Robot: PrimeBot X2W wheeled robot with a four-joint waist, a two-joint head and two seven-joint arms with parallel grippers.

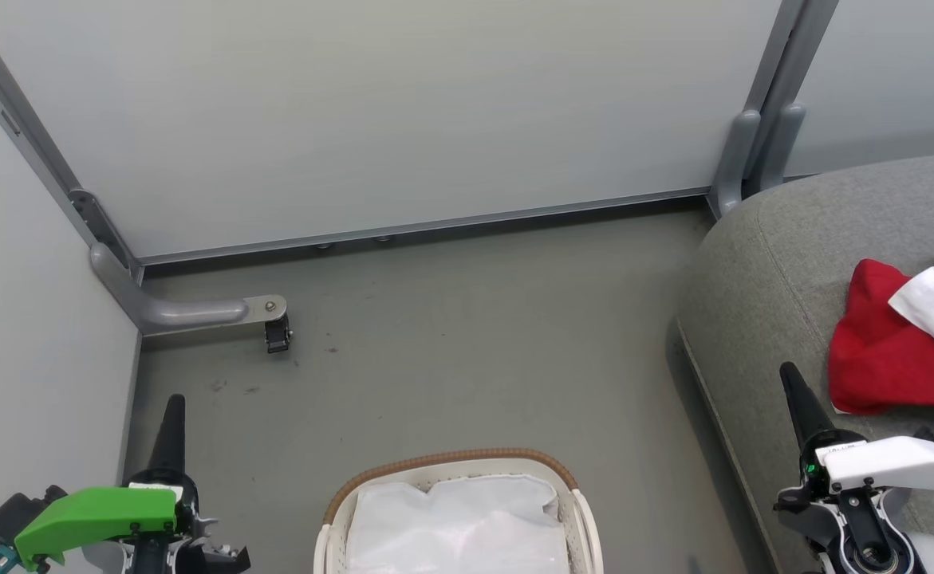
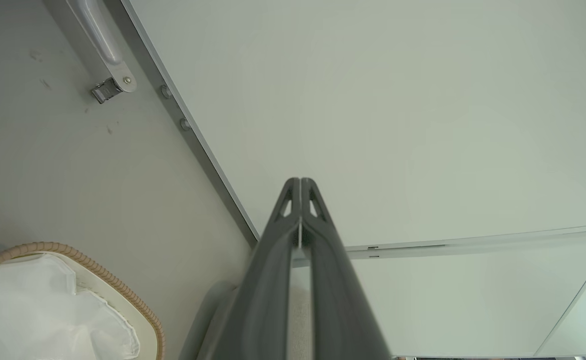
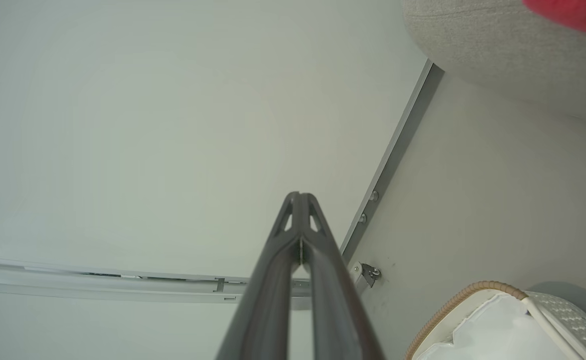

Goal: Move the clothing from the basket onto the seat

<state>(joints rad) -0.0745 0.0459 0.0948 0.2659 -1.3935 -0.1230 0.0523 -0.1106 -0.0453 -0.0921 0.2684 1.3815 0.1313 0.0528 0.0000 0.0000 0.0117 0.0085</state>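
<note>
Looking down from the head camera, I saw the basket [image 1: 451, 460] at the bottom centre of the frame, sitting on the grey floor [image 1: 474, 335], with its white liner [image 1: 459, 518] crumpled inside. The clothing [image 1: 881, 351], red with a white piece lying across it, was heaped on the seat [image 1: 762, 263] at the right edge of the frame, well apart from the basket.

My left gripper [image 1: 174, 401] stood at the lower left, pointing up the frame, its jaws pressed together on nothing. In the left wrist view its fingers [image 2: 272, 260] met at the tips against a pale wall panel [image 2: 398, 110], with the basket's brown rim at the lower left.

My right gripper [image 1: 788, 368] stood at the lower right, likewise closed and empty. Its tip showed against the seat, near the lower left corner of the red cloth. Whether it touched the cushion I could not tell.
</note>
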